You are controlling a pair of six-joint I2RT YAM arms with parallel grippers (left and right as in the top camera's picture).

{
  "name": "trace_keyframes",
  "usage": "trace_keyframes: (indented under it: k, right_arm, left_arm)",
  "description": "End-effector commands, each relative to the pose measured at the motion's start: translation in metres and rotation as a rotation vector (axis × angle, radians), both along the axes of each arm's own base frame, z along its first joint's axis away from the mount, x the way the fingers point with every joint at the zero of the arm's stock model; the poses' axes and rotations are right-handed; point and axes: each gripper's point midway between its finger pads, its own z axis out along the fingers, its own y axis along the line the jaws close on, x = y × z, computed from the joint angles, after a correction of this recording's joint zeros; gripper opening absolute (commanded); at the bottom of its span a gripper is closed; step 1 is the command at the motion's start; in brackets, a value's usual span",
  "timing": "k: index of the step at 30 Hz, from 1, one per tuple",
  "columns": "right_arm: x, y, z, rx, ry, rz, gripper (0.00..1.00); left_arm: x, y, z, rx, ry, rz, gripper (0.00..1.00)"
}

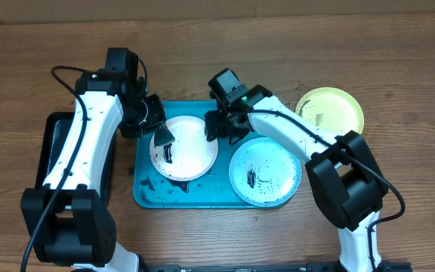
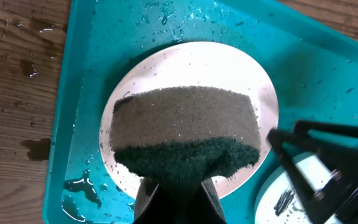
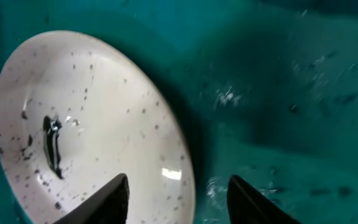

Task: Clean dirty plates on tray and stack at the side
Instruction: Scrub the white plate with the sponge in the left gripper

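Sponge (image 2: 185,134) held over white-rimmed plate (image 2: 191,62) in turquoise tray (image 2: 92,74).
The sponge is clamped in the closed left gripper (image 2: 178,182). The same plate's right edge is straddled by the parted fingers of the right gripper (image 3: 178,180), one over the plate, the other over the tray. The mint plate (image 1: 274,155) is seen beside it in the tray, the yellow-green plate (image 1: 331,109) farther off on the table (image 1: 399,60).

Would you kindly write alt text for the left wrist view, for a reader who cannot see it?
The left gripper clamps a grey-and-green sponge over a white plate in the wet turquoise tray. A second plate, black-smeared, shows at lower right.
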Motion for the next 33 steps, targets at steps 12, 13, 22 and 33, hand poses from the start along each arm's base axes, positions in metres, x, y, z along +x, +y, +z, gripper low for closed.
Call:
trace_keyframes:
  k: [12, 13, 22, 33]
  right_arm:
    - [-0.007, -0.010, -0.018, -0.041, -0.006, 0.002, 0.31]
    - [-0.009, -0.008, -0.019, -0.031, 0.002, 0.007, 0.29]
    - [-0.021, -0.006, -0.035, -0.020, 0.033, -0.021, 0.21]
    - [-0.027, -0.010, -0.041, -0.030, 0.061, -0.044, 0.12]
  left_arm:
    - [-0.027, -0.013, -0.037, -0.080, 0.082, -0.014, 0.04]
    - [-0.027, -0.015, -0.040, -0.092, 0.081, -0.015, 0.04]
    - [-0.022, -0.030, -0.040, -0.136, 0.050, -0.043, 0.04]
    - [-0.020, -0.053, -0.051, -0.132, 0.027, -0.052, 0.04]
